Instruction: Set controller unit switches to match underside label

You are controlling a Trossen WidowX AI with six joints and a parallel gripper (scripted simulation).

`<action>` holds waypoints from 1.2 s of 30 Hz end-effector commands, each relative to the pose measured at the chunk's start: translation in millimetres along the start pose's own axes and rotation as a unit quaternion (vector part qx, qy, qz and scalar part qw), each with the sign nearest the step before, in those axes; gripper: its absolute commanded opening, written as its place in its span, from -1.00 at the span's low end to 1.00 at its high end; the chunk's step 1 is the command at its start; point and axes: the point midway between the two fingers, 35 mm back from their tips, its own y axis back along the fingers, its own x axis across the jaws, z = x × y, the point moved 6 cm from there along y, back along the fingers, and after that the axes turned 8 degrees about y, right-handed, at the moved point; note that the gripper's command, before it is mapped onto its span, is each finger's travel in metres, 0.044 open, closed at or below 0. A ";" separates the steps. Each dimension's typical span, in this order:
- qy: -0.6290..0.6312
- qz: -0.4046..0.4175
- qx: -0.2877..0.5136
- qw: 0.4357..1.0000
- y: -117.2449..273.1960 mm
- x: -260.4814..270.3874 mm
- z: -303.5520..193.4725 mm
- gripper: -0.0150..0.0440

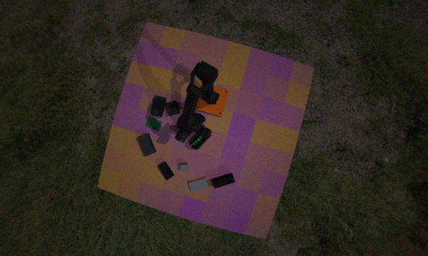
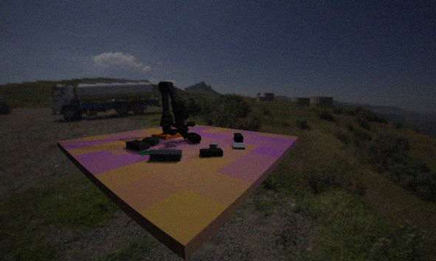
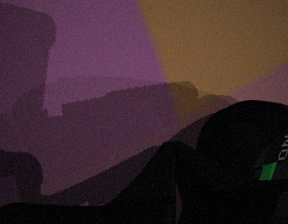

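Observation:
The dark grey controller unit [image 1: 200,138] [image 2: 193,138] sits in front of the arm's base, its long side running diagonally in the top view. Several green rocker ends show in a row on it; single switch settings are too small to read. The wrist view shows one green end [image 3: 268,171] beside the printed word ON. The label is not visible. My gripper [image 1: 183,136] is shut with nothing seen between its fingers. It is close beside the unit, at its left in the top view. Whether it touches the unit cannot be told. Dark shapes hide much of the unit in the wrist view.
Two dark blocks [image 1: 158,106] [image 1: 172,108] and a green board [image 1: 153,124] lie left of the arm. A grey box [image 1: 146,145], a black block [image 1: 165,170], a small pale block [image 1: 183,166], a pale plate [image 1: 198,185] and another black block [image 1: 223,180] lie farther out.

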 end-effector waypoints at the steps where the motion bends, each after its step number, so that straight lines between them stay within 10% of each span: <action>1: 0.009 -0.012 0.001 1.000 -2.3 -6.0 -2.9 -0.49; 36: 0.022 -0.018 -0.004 1.000 3.6 -7.8 -9.4 -0.49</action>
